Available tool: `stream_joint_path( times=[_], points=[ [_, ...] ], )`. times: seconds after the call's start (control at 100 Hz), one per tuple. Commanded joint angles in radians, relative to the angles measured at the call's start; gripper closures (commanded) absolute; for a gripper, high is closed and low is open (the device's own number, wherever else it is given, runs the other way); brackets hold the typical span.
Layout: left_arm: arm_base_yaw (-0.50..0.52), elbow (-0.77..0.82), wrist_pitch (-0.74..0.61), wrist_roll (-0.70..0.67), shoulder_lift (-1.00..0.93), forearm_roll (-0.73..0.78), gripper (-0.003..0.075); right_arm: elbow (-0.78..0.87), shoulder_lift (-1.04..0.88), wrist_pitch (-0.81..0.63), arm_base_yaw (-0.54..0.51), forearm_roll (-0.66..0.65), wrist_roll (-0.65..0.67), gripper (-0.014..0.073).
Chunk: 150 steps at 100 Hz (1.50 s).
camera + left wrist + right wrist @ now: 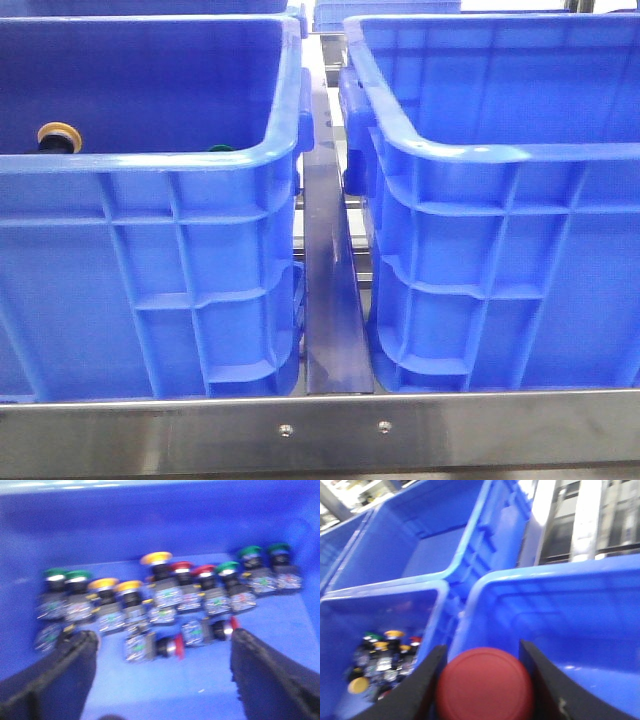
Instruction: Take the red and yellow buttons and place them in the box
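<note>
In the left wrist view, my left gripper (pixel 162 677) is open and empty above a blue crate (pixel 150 520), well clear of its floor. Several buttons stand in a row ahead: yellow caps (pixel 156 558), red caps (pixel 181 566) and green caps (pixel 76 575). Two red buttons (pixel 176 646) lie on their sides below the fingers (pixel 60 675). In the right wrist view, my right gripper (pixel 482 682) is shut on a red button (pixel 485 687), held above the rim of the other blue box (pixel 570 620). No gripper shows in the front view.
The front view shows the two crates side by side, left (pixel 150 260) and right (pixel 500 260), with a narrow gap and a metal rail (pixel 330 430) in front. A yellow cap (pixel 60 136) peeks inside the left one. More blue crates (pixel 430 535) stand behind.
</note>
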Motion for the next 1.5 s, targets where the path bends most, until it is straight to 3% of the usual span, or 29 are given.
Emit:
stream_joint_path(
  times=[0.0, 0.16, 0.37, 0.74, 1.15, 1.49],
  points=[
    [0.030, 0.021, -0.086, -0.013, -0.092, 0.006, 0.0271, -0.035, -0.036, -0.058, -0.006, 0.008, -0.012, 0.0359],
    [0.050, 0.086, -0.087, -0.013, -0.214, 0.010, 0.0395, -0.034, -0.035, -0.127, -0.006, -0.035, -0.018, 0.0359],
    [0.052, 0.114, -0.094, -0.013, -0.301, 0.015, 0.0739, -0.003, -0.035, -0.216, -0.006, -0.051, -0.106, 0.0359],
    [0.052, 0.114, -0.094, -0.013, -0.316, 0.006, 0.0741, 0.053, -0.007, -0.444, -0.002, -0.051, -0.161, 0.0359],
    [0.052, 0.114, -0.094, -0.013, -0.316, 0.006, 0.0741, 0.053, 0.176, -0.663, 0.083, -0.056, -0.162, 0.0359],
    [0.052, 0.114, -0.094, -0.013, -0.316, 0.006, 0.0741, -0.014, 0.321, -0.698, 0.146, -0.056, -0.146, 0.0359]
  ],
)
